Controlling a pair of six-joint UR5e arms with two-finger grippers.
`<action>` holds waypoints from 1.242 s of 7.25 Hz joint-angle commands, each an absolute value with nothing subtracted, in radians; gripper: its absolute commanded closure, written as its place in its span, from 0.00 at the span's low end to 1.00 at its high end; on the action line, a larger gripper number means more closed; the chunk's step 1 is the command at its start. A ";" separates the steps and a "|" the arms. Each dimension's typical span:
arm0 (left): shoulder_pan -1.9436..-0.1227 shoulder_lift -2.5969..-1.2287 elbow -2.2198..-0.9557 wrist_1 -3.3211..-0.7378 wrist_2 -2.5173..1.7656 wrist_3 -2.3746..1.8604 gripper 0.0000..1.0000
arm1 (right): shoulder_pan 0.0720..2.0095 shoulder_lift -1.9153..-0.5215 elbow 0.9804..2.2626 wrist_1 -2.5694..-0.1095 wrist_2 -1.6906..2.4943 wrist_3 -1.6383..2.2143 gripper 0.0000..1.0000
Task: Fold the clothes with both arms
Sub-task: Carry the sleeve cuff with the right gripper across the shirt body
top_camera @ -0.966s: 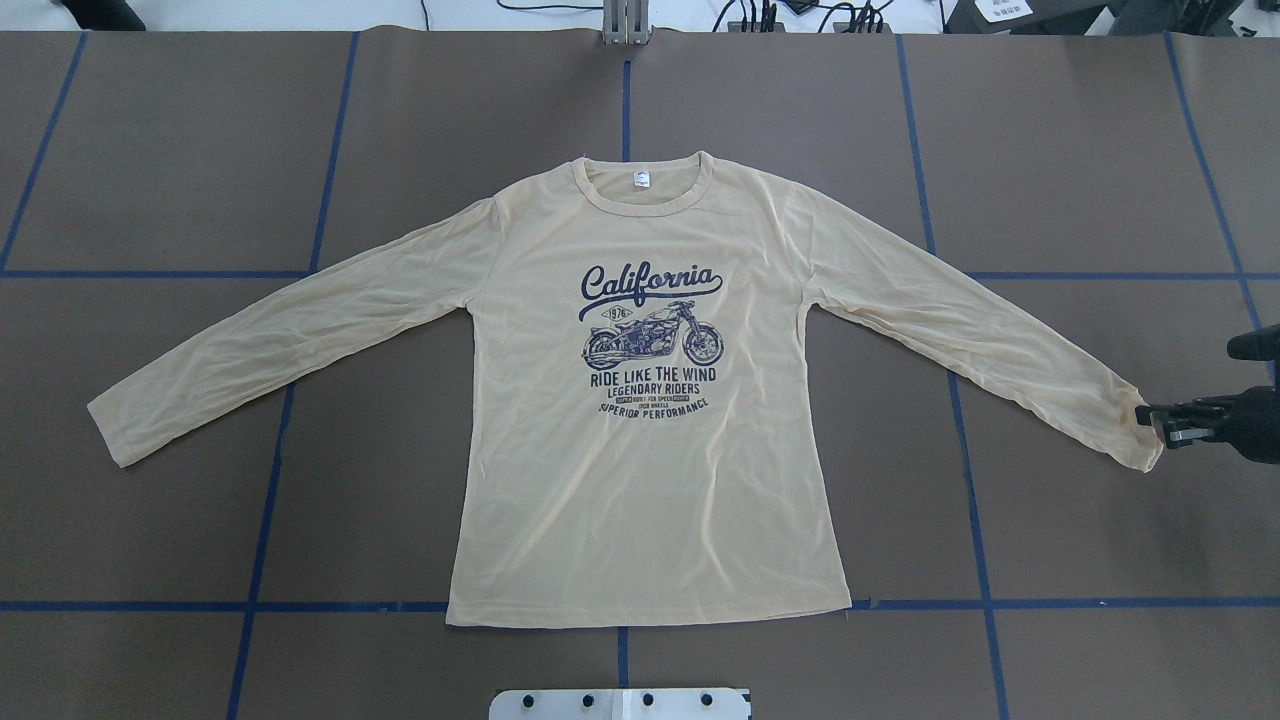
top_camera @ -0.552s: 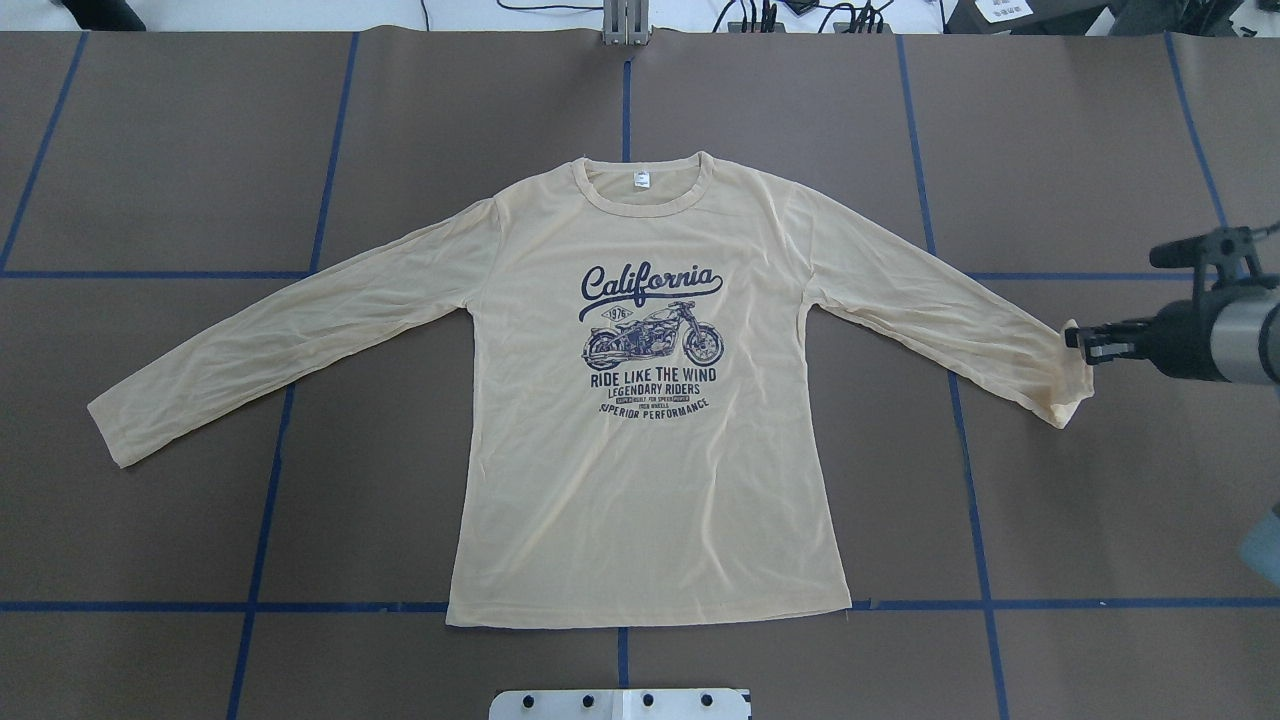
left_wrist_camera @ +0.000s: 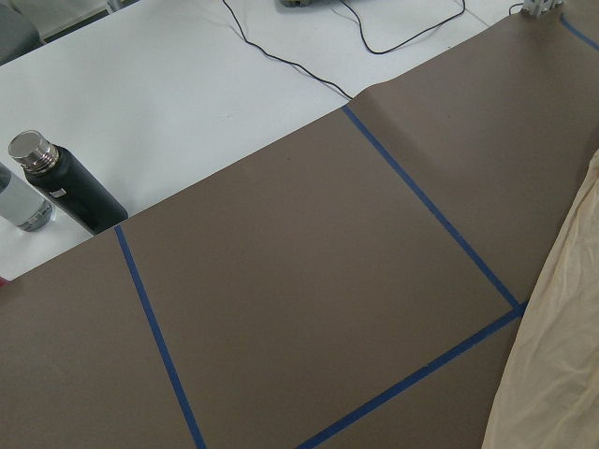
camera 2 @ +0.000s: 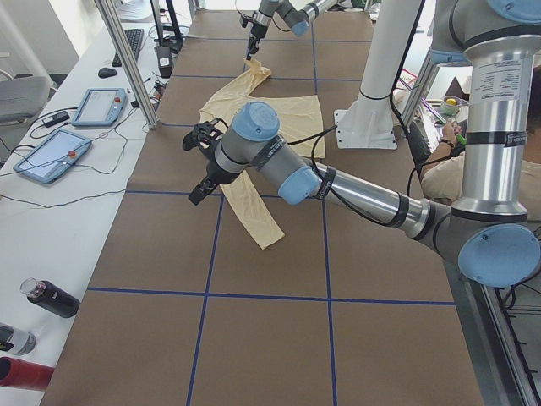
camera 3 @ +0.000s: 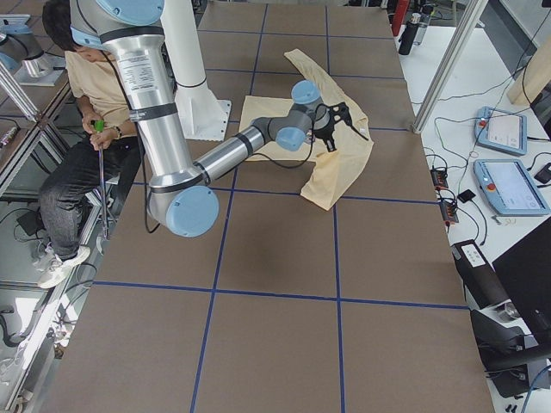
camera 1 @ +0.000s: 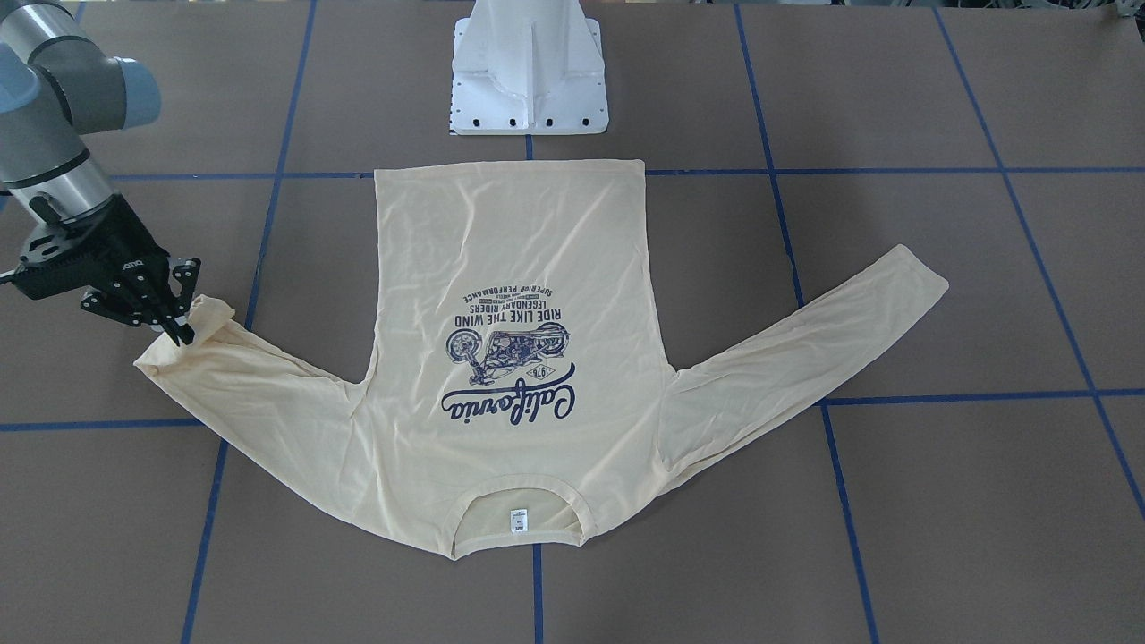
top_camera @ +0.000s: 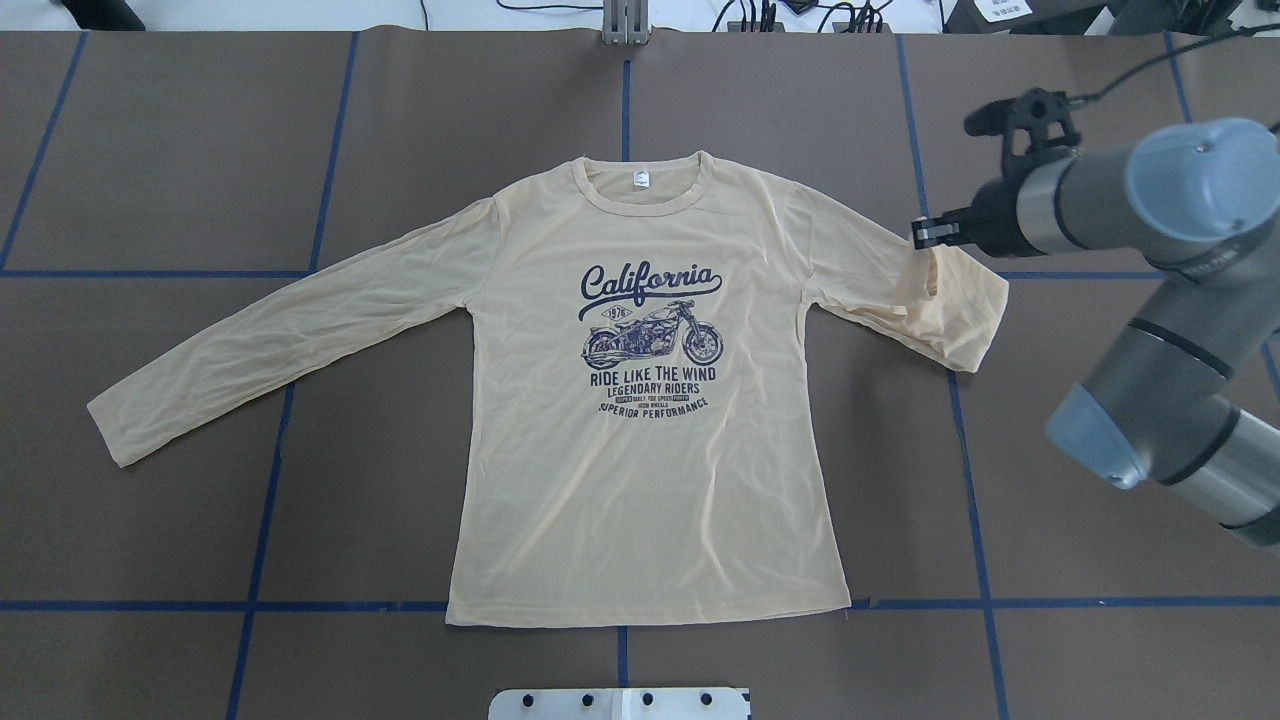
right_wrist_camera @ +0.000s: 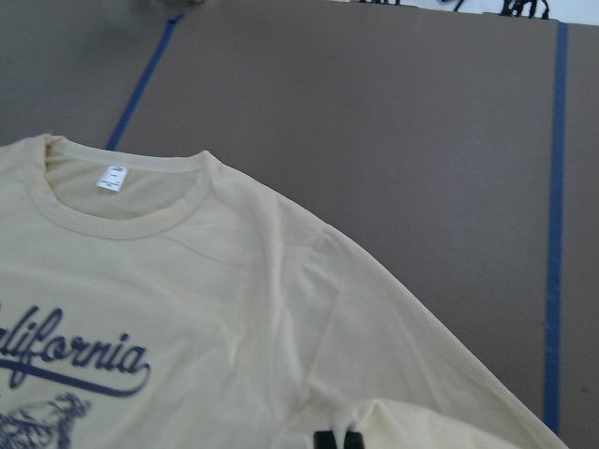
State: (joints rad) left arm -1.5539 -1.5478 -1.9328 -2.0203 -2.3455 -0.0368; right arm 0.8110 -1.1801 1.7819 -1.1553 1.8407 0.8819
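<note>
Now | R gripper point(top_camera: 926, 236) jaws pinching sleeve cuff point(top_camera: 935, 262), held up, sleeve doubled back toward shoulder | T-shirt point(top_camera: 640, 480) flat, print up, mid table point(top_camera: 150, 150) | L gripper point(camera 2: 198, 193) off cloth, jaws: can't tell.

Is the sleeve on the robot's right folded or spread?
Partly folded: the right end effector holds its cuff, doubled back over the sleeve.

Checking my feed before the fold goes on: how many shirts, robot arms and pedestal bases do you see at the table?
T-shirt: 1
Arms: 2 (right arm, left arm)
Pedestal base: 1
Total: 4
</note>
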 commanded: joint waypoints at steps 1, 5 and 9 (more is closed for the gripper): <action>-1.554 -1.548 -1.933 -2.020 -2.345 -0.037 0.00 | 0.743 -0.915 1.654 -1.253 1.764 1.003 1.00; -1.554 -1.548 -1.931 -2.019 -2.345 -0.040 0.00 | 0.609 -0.469 1.173 -1.246 1.607 1.097 1.00; -1.554 -1.549 -1.917 -2.020 -2.345 -0.038 0.00 | 0.540 -0.330 1.007 -1.244 1.569 1.097 1.00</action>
State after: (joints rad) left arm -1.5539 -1.5491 -1.9191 -2.0201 -2.3455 -0.0384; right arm 0.5534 -0.3676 1.0598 -1.2442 1.5780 1.0966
